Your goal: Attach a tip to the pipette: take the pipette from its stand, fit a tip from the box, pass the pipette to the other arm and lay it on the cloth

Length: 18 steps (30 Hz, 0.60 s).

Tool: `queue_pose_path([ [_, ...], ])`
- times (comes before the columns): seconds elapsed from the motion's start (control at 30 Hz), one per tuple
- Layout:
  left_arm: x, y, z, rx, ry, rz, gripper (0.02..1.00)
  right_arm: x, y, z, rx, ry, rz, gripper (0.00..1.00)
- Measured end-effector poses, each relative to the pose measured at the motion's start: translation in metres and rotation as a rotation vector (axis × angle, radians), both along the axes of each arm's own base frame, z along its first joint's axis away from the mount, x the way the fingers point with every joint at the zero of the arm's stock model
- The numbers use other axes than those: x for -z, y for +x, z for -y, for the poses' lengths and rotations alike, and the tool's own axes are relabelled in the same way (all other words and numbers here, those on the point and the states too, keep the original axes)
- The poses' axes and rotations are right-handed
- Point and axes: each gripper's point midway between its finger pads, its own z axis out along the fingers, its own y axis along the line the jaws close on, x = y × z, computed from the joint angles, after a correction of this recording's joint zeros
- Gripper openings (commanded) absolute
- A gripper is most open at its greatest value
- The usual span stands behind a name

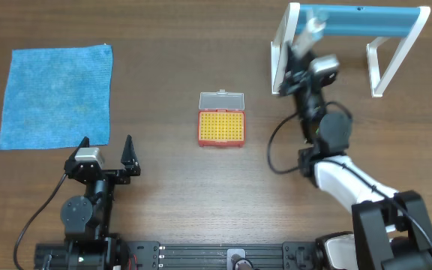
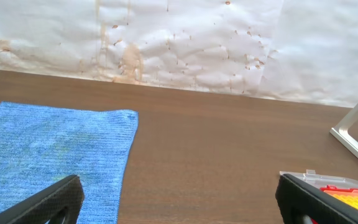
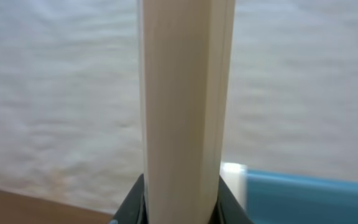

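Brown tabletop [image 1: 171,195], R arm up at stand [image 1: 366,22].
R gripper [image 1: 297,56] clenched on pipette [image 3: 185,93]; L gripper [image 1: 107,148] jaws wide apart nr cloth [image 1: 55,94].

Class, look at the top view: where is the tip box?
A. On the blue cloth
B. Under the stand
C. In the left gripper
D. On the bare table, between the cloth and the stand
D: the tip box sits on the table, with the cloth to one side and the stand to the other, touching neither.
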Motion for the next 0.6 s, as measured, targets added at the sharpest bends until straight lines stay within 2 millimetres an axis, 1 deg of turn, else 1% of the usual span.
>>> queue_pose_path([
  [0.03, 0.0, 0.0, 0.0, 0.0, 0.0, 0.0, 0.996, 0.001, -0.008, -0.012, -0.038, -0.001, 0.012, 0.082],
  [0.1, 0.0, 0.0, 0.0, 0.0, 0.0, 0.0, 0.996, 0.013, -0.021, -0.036, -0.112, -0.011, -0.002, 0.082],
  [0.2, 0.0, 0.0, 0.0, 0.0, 0.0, 0.0, 0.996, 0.039, -0.032, -0.07, -0.207, -0.034, -0.063, 0.082],
  [0.3, 0.0, 0.0, 0.0, 0.0, 0.0, 0.0, 0.996, 0.057, -0.04, -0.098, -0.282, -0.054, -0.104, 0.084],
  [0.43, 0.0, 0.0, 0.0, 0.0, 0.0, 0.0, 0.998, 0.08, -0.044, -0.122, -0.342, -0.077, -0.157, 0.077],
  [0.6, 0.0, 0.0, 0.0, 0.0, 0.0, 0.0, 0.996, 0.097, -0.038, -0.139, -0.382, -0.055, -0.213, 0.082],
])
